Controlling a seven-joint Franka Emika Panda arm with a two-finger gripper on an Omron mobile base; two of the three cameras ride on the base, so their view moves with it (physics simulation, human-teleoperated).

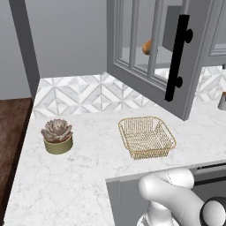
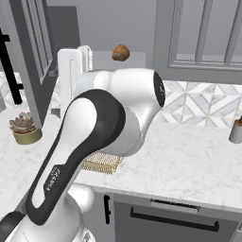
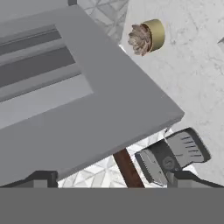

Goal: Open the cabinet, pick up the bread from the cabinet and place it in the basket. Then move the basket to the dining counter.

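From the left base camera, the cabinet (image 1: pixel 150 53) door hangs swung open, the bread (image 1: pixel 147 47) on the shelf behind its panes at 12 o'clock; the basket (image 1: pixel 146 137) sits empty on the counter (image 1: pixel 88 176), the succulent (image 1: pixel 57 136) at its 9 o'clock. From the right base camera, the arm (image 2: pixel 94 142) covers most of the basket (image 2: pixel 101 163), with the bread (image 2: pixel 121 52) at 12 o'clock. In the hand camera, the gripper (image 3: pixel 105 175) is spread wide, its fingers (image 3: pixel 175 155) empty beside the door (image 3: pixel 78 109).

- cabinet (image 1: pixel 150 39) hangs on wall above worktop (image 1: pixel 88 176), door (image 1: pixel 145 73) swung open, sticking out over worktop
- bread (image 1: pixel 147 47) in cabinet, on shelf, behind open door
- basket (image 1: pixel 146 137) on worktop, below and in front of door
- potted succulent (image 1: pixel 57 136) on worktop left of basket, well apart
- tile backsplash (image 1: pixel 84 95) behind both
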